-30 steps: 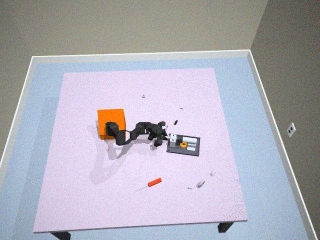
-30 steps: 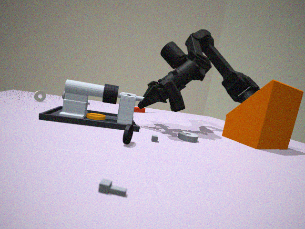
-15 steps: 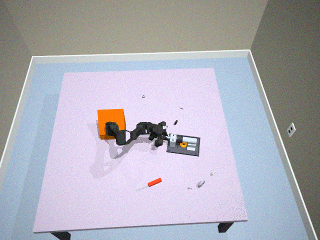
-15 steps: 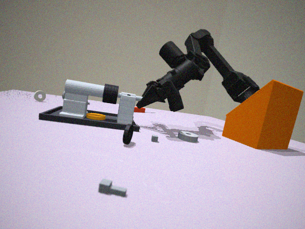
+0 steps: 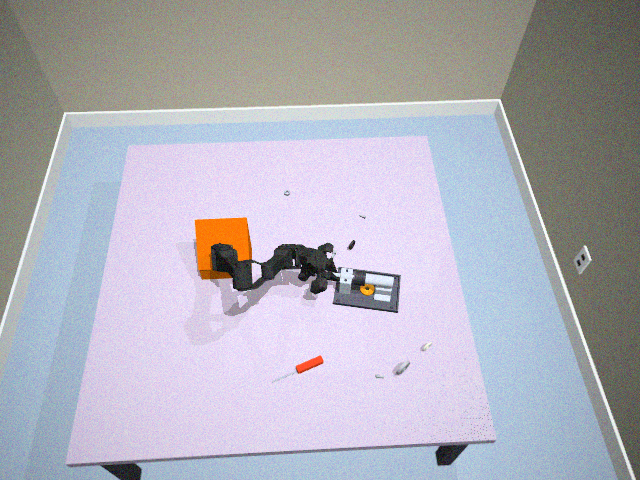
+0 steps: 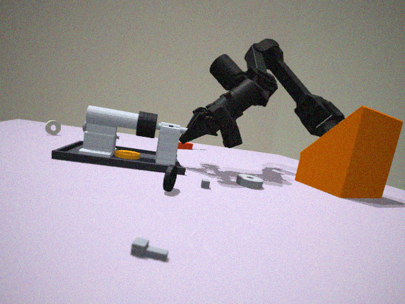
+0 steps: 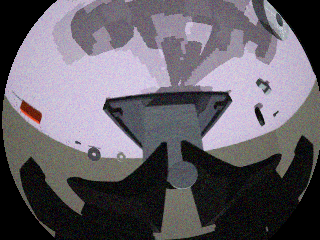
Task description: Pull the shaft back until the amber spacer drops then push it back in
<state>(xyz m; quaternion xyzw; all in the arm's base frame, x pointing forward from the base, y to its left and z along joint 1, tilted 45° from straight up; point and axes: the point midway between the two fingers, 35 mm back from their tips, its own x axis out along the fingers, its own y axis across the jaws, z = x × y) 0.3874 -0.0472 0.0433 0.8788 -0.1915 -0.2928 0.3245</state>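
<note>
My gripper (image 5: 337,276) (image 6: 183,137) (image 7: 174,146) is shut on the grey shaft (image 6: 183,129) (image 7: 174,156), just outside the small upright post (image 5: 345,284) (image 6: 167,144) (image 7: 170,125). The shaft passes through the post toward the big light housing block (image 5: 379,280) (image 6: 111,116). A black spacer (image 5: 357,277) (image 6: 147,124) sits on the shaft line, against the housing's near end. The amber spacer (image 5: 367,293) (image 6: 127,154) lies flat on the dark base tray (image 5: 356,304) (image 6: 107,164), below the shaft. The shaft's inner end is hidden.
A large orange block (image 5: 222,232) (image 6: 366,153) stands by the arm's base. A red screwdriver (image 5: 310,364) (image 6: 185,145) (image 7: 31,112) lies to one side. A black disc (image 5: 351,244) (image 6: 169,178) (image 7: 259,115), a grey ring (image 6: 249,181) and a grey bolt (image 6: 140,247) are on the other side.
</note>
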